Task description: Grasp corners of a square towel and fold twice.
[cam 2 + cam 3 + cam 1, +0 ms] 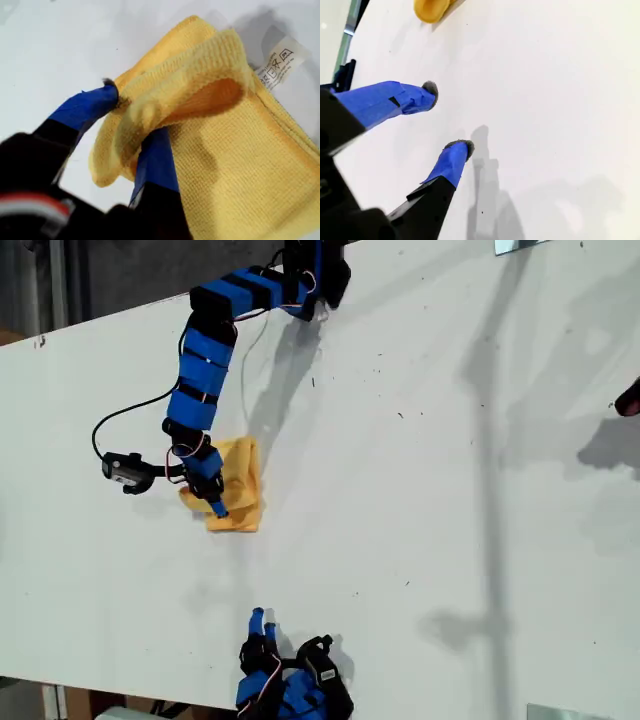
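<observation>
My first gripper (132, 117) had its jaws closed down on a fold of the towel (225, 160), one blue finger (87, 107) lying outside the pinched cloth and the other tucked beneath it, so that a hemmed flap of yellow arched up and over the lower finger. Just beyond that pinch the rest of the towel lay flat, folded in several layers on the white worktop (50, 40), and past the far edge of the cloth a small white tag (280, 62) with care symbols stuck out flat on the surface. In the exterior view the same gripper (212, 495) stood over the towel (240, 490), at the end of the blue arm (205, 365) reaching in from that view's top. My second gripper (447, 117) had its jaws parted with nothing between them, only bare worktop (545, 100) under the two blue fingers (452, 160); well ahead of them a rounded yellow bit of the towel (430, 9) showed. In the exterior view this gripper (262, 620) sat near the bottom edge, well apart from the towel.
</observation>
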Controlling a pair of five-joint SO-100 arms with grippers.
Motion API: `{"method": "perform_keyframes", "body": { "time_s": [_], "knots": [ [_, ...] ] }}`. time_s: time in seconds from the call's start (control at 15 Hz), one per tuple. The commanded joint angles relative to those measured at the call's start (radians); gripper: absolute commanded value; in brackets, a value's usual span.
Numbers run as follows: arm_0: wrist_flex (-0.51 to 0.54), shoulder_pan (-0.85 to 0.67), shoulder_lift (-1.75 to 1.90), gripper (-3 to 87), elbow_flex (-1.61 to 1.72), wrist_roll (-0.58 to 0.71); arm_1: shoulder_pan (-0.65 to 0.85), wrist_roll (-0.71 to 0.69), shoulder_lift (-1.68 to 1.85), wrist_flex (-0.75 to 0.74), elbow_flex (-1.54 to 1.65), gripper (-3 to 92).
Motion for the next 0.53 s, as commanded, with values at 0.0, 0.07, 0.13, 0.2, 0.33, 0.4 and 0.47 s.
{"method": "perform_keyframes", "body": {
  "time_s": [0.0, 0.07, 0.13, 0.2, 0.33, 0.4, 0.47],
  "knots": [
    [0.011, 0.002, 0.006, 16.0, -0.003, -0.005, 0.017, 0.002, 0.034, 0.015, -0.075, 28.0],
    [0.011, 0.002, 0.006, 16.0, -0.003, -0.005, 0.015, 0.002, 0.046, 0.020, -0.074, 30.4],
    [0.011, 0.002, 0.006, 15.9, -0.003, -0.005, 0.000, -0.023, 0.066, 0.014, -0.075, 36.8],
    [0.011, 0.002, 0.006, 15.9, -0.003, -0.005, -0.017, -0.044, 0.084, 0.014, -0.084, 38.7],
    [0.011, 0.002, 0.006, 15.9, -0.003, -0.006, -0.003, -0.041, 0.115, 0.046, -0.064, 34.9],
    [0.011, 0.002, 0.006, 15.8, -0.003, -0.005, 0.020, -0.035, 0.126, 0.087, -0.034, 31.4],
    [0.011, 0.002, 0.006, 15.8, -0.003, -0.005, 0.049, -0.012, 0.166, 0.127, 0.048, 27.9]
  ]
}}
